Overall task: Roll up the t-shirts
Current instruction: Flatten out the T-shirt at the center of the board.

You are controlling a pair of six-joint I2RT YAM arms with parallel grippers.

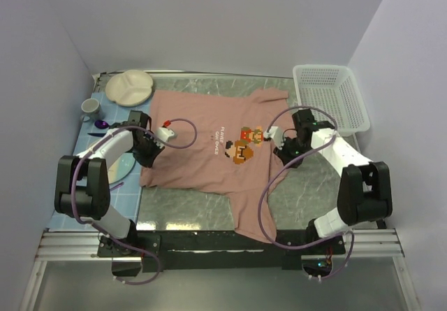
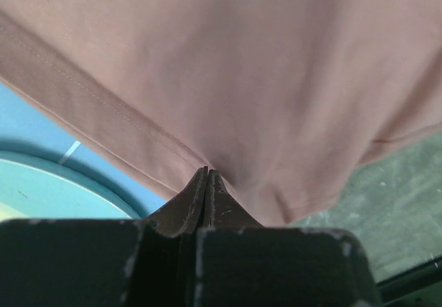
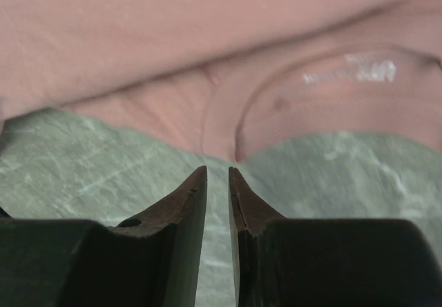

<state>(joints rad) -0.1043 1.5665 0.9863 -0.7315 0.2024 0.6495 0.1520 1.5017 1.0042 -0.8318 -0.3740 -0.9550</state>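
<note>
The salmon-pink t-shirt (image 1: 195, 150) lies spread on the green marbled table (image 1: 311, 182), its pixel-art print (image 1: 246, 143) facing up and one sleeve hanging toward the near edge. My left gripper (image 1: 149, 156) is at the shirt's left hem. In the left wrist view its jaws (image 2: 207, 172) are pressed together at the hem, where the fabric (image 2: 242, 65) puckers. My right gripper (image 1: 283, 152) is at the shirt's right edge. Its jaws (image 3: 217, 170) stand slightly apart and empty over bare table, just short of the shirt's edge (image 3: 173, 38).
A white mesh basket (image 1: 332, 98) stands at the back right. On the blue mat (image 1: 129, 192) at the left are a cream divided plate (image 1: 129, 87), a mug (image 1: 91, 107), a purple object (image 1: 101, 124) and a pale plate (image 2: 41, 196) under my left arm.
</note>
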